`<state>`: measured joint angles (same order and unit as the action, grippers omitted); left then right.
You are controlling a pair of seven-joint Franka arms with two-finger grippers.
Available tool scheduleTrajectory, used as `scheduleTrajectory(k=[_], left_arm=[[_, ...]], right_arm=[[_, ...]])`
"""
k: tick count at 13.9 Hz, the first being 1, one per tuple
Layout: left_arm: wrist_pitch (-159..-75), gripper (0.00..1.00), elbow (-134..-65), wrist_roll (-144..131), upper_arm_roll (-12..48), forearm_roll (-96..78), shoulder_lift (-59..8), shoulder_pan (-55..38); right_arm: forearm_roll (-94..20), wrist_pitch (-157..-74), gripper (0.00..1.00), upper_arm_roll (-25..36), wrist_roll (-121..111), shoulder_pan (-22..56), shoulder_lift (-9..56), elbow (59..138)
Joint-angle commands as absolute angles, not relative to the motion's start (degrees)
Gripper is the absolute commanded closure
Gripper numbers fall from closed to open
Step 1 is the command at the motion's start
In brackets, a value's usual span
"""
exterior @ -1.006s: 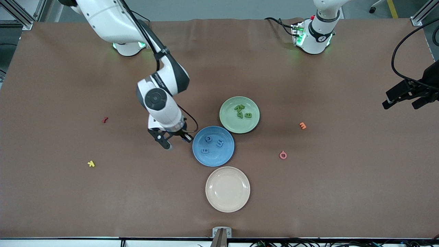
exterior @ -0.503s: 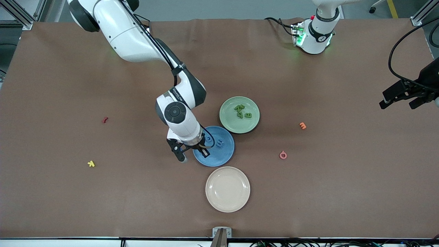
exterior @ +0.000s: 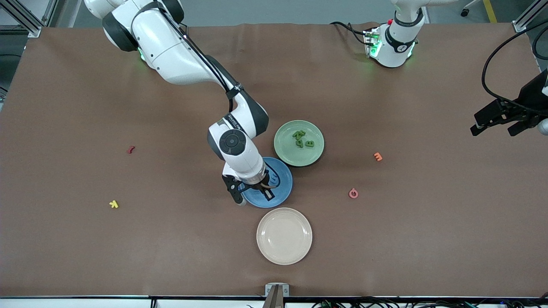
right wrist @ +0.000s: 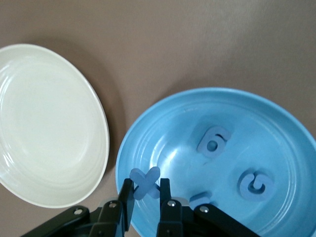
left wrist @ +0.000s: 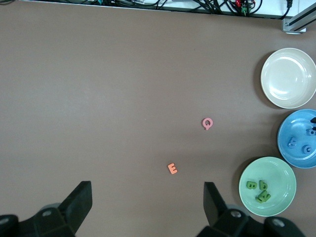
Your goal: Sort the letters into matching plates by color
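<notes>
Right wrist view: right pincer (right wrist: 145, 197) clamps the last blue letter (right wrist: 145, 181) over the blue plate (right wrist: 256, 113) holding three; green plate (exterior: 286, 149) has four; left pincer (left wrist: 148, 197) waits wide.

Three plates sit touching mid-table: the plate with four letters (exterior: 299, 142) farthest from the front camera, the middle plate (exterior: 282, 194) just nearer, the empty plate (exterior: 284, 235) nearest. The right gripper (exterior: 252, 197) hangs over the middle plate holding an X letter (right wrist: 146, 183), three letters (right wrist: 214, 142) lying in it. Stray letters (exterior: 353, 193) lie scattered toward both ends.
</notes>
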<state>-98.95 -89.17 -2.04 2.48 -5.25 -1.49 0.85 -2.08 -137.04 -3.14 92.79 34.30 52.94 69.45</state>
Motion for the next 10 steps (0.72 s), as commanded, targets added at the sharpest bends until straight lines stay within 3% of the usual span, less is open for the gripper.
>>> scheduleTrajectory(k=[1,2,3,4,10], left_arm=[[-98.1,0.01,-88.7,-1.9,1.4,-4.3,-1.3,-0.3],[-98.1,0.01,-88.7,-1.9,1.4,-4.3,-1.3,-0.2],[-98.1,0.0,-88.7,-1.9,1.4,-4.3,-1.3,-0.3],[-98.0,0.0,-88.7,-1.9,1.4,-4.3,-1.3,-0.2],[-98.0,0.0,-89.3,-2.2,1.3,-4.3,-1.3,-1.2]], right_arm=[[-2.9,-137.1,0.97,-2.7,93.9,35.3,54.5,67.4],[-2.9,-137.1,0.87,-2.7,93.9,35.5,54.8,67.4],[-2.8,-137.0,0.52,-2.6,93.6,35.7,54.8,67.6],[-2.1,-136.9,0.01,-2.5,92.9,36.1,54.8,67.8],[-0.7,-136.0,0.0,-2.4,92.7,36.4,54.8,67.9]])
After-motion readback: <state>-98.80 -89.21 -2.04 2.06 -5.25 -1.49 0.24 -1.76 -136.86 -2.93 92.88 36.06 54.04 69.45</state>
